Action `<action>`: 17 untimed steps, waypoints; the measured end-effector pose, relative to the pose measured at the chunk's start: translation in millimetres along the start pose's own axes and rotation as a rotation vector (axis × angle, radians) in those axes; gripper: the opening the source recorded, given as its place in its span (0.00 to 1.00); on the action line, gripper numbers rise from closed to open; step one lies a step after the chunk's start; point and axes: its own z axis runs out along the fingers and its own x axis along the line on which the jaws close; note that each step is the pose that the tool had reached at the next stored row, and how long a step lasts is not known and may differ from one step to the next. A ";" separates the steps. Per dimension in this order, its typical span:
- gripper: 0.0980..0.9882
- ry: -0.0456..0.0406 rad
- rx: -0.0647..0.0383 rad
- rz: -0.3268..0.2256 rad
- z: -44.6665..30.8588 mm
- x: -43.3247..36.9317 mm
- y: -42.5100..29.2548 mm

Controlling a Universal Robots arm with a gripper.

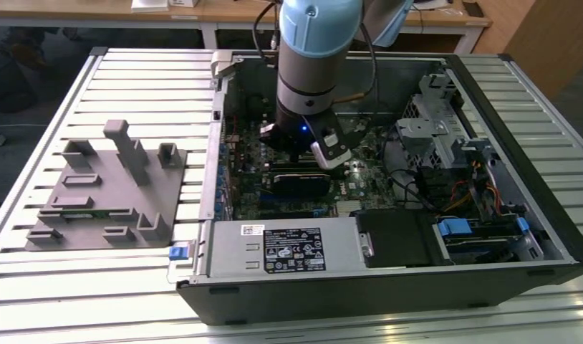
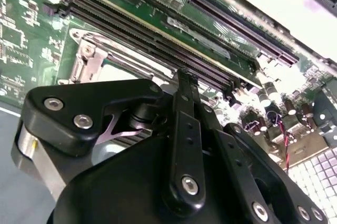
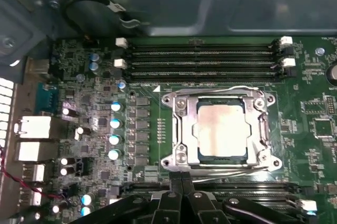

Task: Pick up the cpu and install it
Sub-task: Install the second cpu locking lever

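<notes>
The cpu [image 3: 221, 130] lies flat inside the socket frame [image 3: 221, 129] on the motherboard [image 3: 310, 103], just ahead of the jaws, whose tips meet close together at the frame's near edge. Memory slots [image 3: 202, 58] run in rows beyond the frame on the side away from the jaws, and another row [image 3: 247, 186] runs between the frame and the jaws. In the exterior view the arm [image 1: 311, 72] reaches down into the open computer case [image 1: 387, 287] on the counter [image 1: 43, 287], with the fixture [image 1: 110, 190] lying beside the case at the exterior view's left.
</notes>
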 end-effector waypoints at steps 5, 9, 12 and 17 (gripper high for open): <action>0.01 -0.0002 -0.015 0.000 3.2 6.1 -0.9; 0.01 0.0003 -0.026 -0.001 7.6 6.2 -2.0; 0.01 0.0006 -0.043 -0.001 9.2 6.1 -2.3; 0.01 0.0012 -0.067 -0.001 11.5 6.5 -2.8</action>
